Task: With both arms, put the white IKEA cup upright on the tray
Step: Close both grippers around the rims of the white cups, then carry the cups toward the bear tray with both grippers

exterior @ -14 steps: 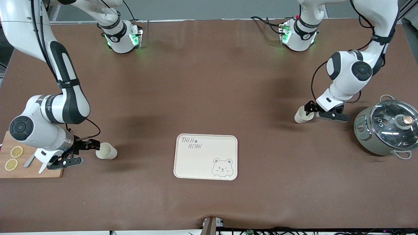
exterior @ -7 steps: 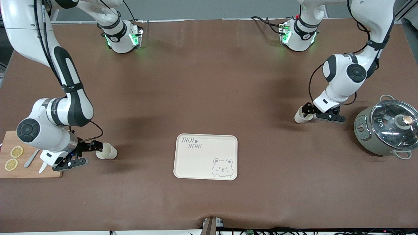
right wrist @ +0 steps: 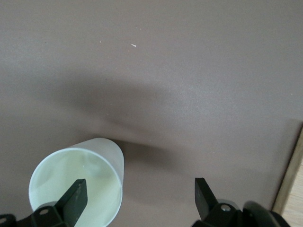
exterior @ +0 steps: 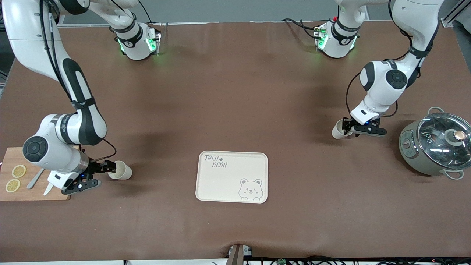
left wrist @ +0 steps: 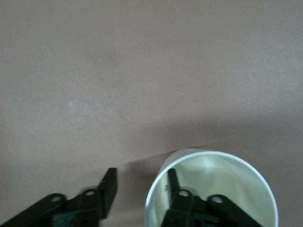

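Lower left of frame: cup (exterior: 120, 170) lying on its side, right gripper (exterior: 100, 173) jaws apart straddling its rim. Right of frame: second cup (exterior: 338, 130), left gripper (exterior: 349, 127) jaws partly apart, one inside its rim. Tray (exterior: 217, 184) bare.

The only words in view stand on the cream tray (exterior: 232, 176): "TAIJI" and a second, unclear word, hand-lettered in grey in the corner nearest the right arm's base, with a small paw mark after "TAIJI". A winking bear drawing (exterior: 250, 189) sits in the tray's diagonal corner.
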You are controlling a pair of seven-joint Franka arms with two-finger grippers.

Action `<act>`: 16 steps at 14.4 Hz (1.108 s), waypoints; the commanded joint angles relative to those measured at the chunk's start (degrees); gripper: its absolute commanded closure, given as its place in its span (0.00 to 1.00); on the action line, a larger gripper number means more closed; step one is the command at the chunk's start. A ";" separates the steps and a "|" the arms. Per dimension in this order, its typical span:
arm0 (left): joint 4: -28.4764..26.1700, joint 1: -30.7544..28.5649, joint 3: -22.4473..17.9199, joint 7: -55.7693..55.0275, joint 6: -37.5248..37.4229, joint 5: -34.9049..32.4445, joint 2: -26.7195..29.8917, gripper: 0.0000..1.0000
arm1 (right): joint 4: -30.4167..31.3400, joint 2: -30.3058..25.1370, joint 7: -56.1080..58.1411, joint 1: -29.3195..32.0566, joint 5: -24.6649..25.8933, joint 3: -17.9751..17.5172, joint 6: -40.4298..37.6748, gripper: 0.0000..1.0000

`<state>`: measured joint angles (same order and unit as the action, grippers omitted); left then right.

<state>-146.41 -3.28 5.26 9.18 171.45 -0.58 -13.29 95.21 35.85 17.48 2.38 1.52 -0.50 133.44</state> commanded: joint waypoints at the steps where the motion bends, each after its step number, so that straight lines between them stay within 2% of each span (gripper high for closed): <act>1: -1.33 -0.06 0.45 -1.00 1.87 1.02 0.72 1.00 | -0.03 1.15 2.02 0.70 -0.29 -0.65 1.82 0.00; 5: -1.16 -0.06 0.45 -1.27 1.96 1.02 0.72 1.00 | -0.03 2.47 2.12 0.52 -0.29 -0.65 3.49 0.00; 7: 0.59 0.38 0.80 -3.37 0.22 1.02 1.24 1.00 | -0.03 2.47 2.12 0.52 -0.29 -0.65 3.40 0.00; 10: 7.60 0.91 2.91 -8.02 -10.83 1.02 1.68 1.00 | -0.03 2.47 3.08 0.35 -0.29 -0.82 3.49 0.00; 11: 10.50 0.99 4.05 -9.96 -15.05 1.02 1.77 1.00 | -0.03 2.47 3.52 0.44 -0.29 -1.08 3.49 0.05; 13: 16.21 1.08 6.07 -14.08 -22.87 1.02 1.60 1.00 | -0.11 2.47 3.70 0.35 -0.29 -1.09 3.40 0.32; 16: 23.78 1.95 9.06 -20.59 -29.31 0.93 -0.50 1.00 | -0.11 2.47 3.70 0.26 -0.29 -1.17 3.40 0.59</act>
<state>-127.38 -2.07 12.98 -8.19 145.90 -0.58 -12.09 95.21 38.34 20.07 2.29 1.51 -1.19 136.53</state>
